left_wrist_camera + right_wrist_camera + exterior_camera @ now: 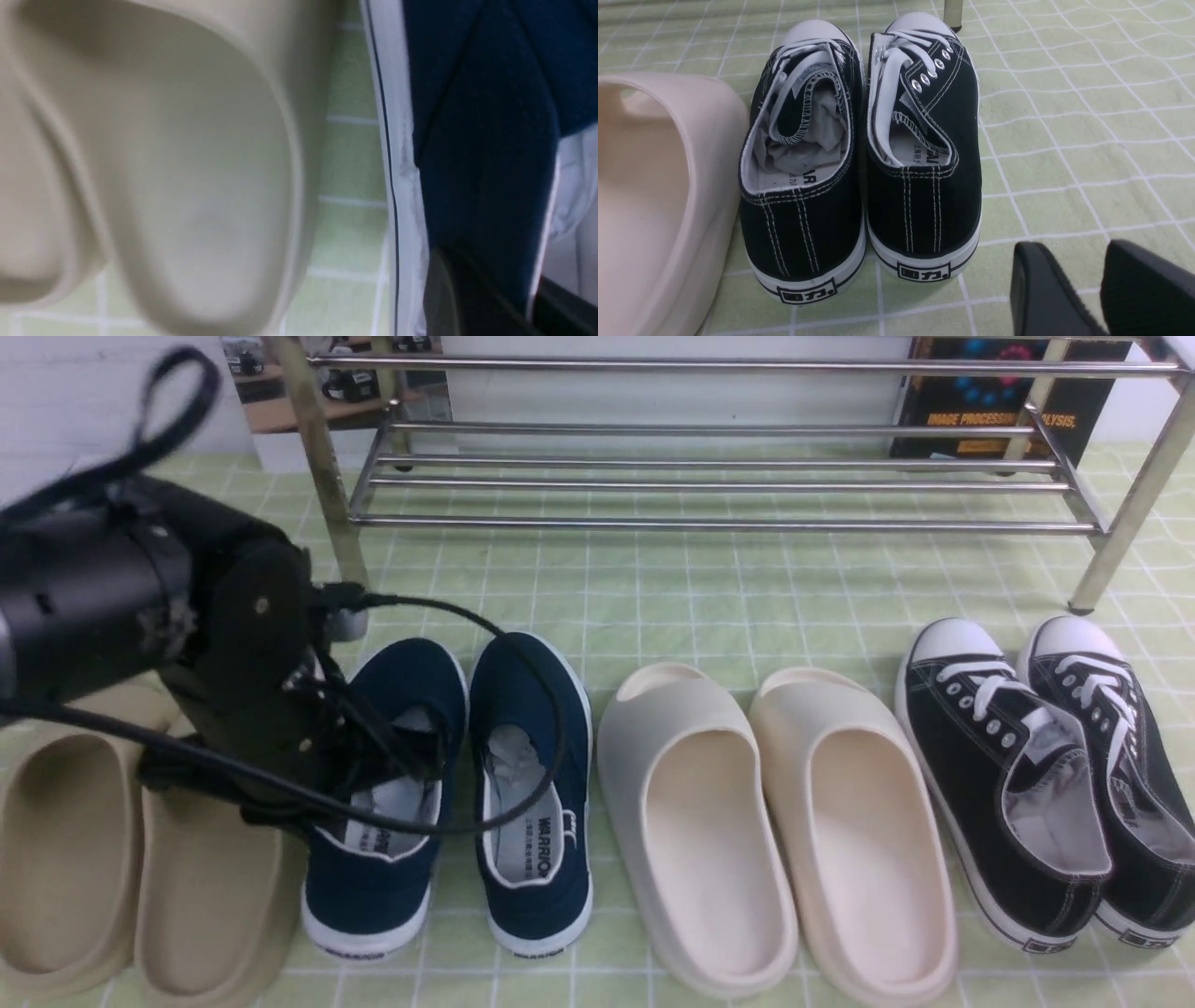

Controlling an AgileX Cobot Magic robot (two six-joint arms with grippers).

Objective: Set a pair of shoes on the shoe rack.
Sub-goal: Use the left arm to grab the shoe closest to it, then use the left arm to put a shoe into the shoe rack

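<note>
Navy shoes (537, 709) between beige slides (56, 859), cream slides (709, 821), rack (324, 476) beyond

Shoe colours on our green, white-gridded cloth (728, 607)
Nine to three o'clock, we see: tan slides (75, 859), navy white-soled slip-ons (532, 700), cream slides (700, 821), black white-capped sneakers (971, 784).

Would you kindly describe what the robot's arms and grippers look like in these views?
The left arm is a black cylindrical housing joined to a flat black bracket with visible screws, trailed by thin black cables and a black strap loop. The right gripper shows two black, rounded jaws with a fine ribbed texture.
</note>
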